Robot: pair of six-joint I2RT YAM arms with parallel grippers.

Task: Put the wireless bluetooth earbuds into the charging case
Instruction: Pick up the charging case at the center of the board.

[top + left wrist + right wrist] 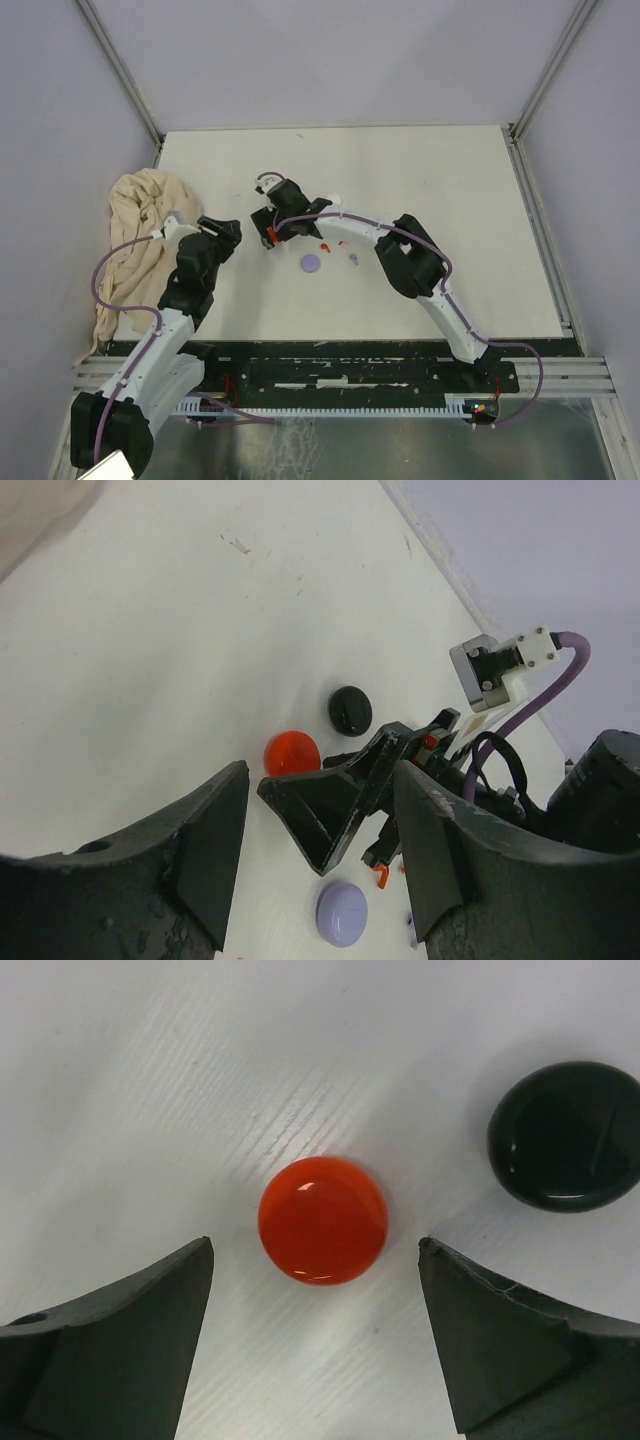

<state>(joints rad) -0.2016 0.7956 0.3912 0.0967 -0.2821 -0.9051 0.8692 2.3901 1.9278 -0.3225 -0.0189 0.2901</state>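
- Containers: we saw 4 round discs on the table, all shut, so contents couldn't be told: red disc, black disc, lilac disc, white disc.
- Count: 4 discs, 1 per colour. Loose bits at centre of top view: 1 red earbud, 1 lilac earbud, plus 1 red speck too small to call.
- Earbuds lay on bare table just right of the lilac disc, apart from it.
- Axis/pointing of earbuds: too tiny, we couldn't tell.
- Right gripper: fingers wide apart, straddling the red disc, a gap on each side, no contact. Black disc sat upper right of wrist frame, outside the fingers.
- Left gripper: fingers apart, nothing betw. them, left of centre in top view, next to a beige cloth.
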